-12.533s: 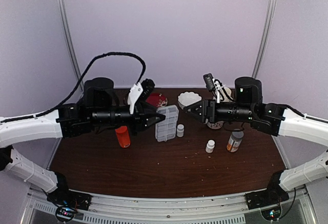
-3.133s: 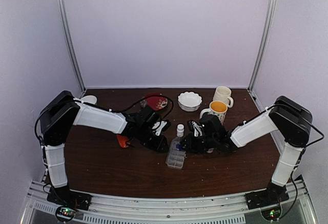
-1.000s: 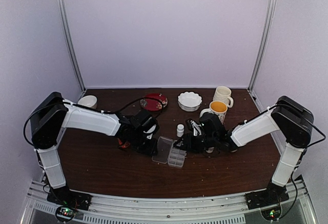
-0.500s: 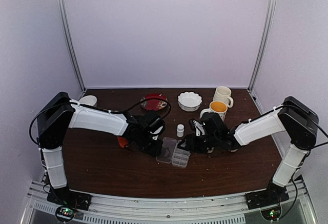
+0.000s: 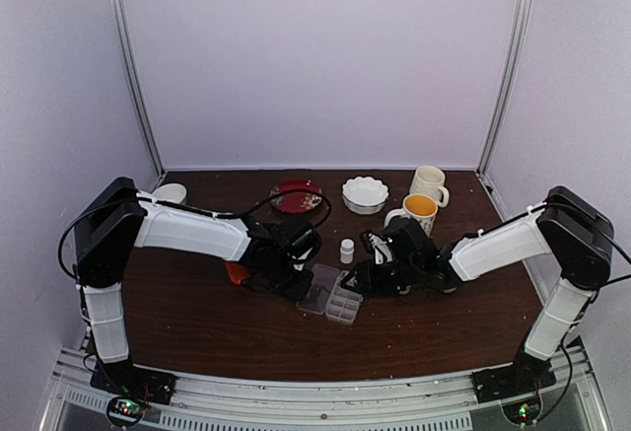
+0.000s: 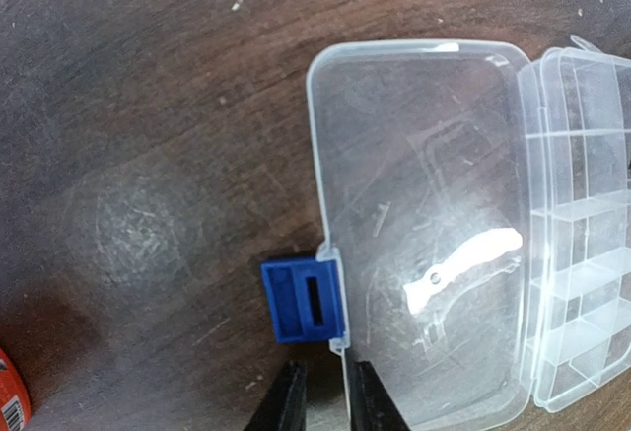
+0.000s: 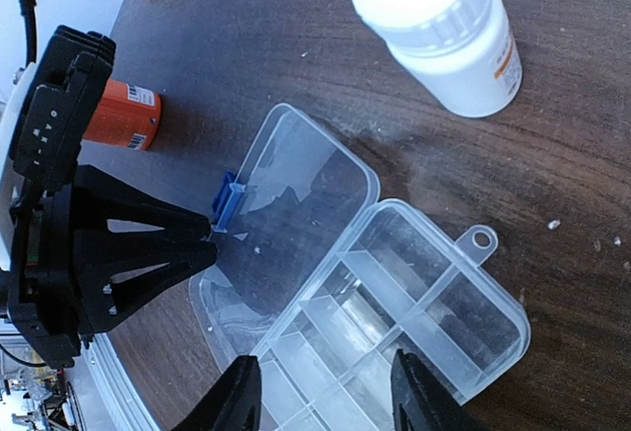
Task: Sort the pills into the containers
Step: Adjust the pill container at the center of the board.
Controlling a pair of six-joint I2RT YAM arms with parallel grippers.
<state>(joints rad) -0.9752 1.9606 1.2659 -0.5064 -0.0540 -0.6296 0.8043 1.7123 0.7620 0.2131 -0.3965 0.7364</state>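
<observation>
Pale lilac walls (image 5: 315, 56) on three sides, two metal corner poles (image 5: 131, 66), dark brown wooden table (image 5: 246, 337) with scuffed top, aluminium rail (image 5: 325, 392) along near edge, soft even light

Top cam rear-high; wrist cams share pill box (image 6: 424, 234) close-up.

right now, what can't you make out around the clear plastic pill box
tiny whitish pills: top view, too small; none identifiable in the wrist views.
flat clear plastic pill box: right wrist view, near cells cut off by the bottom edge.
left gripper: left wrist view, bottom edge crops the fingers behind the tips, grip on the lid unclear.
right gripper: right wrist view, same edge hides any contact with the box.
</observation>
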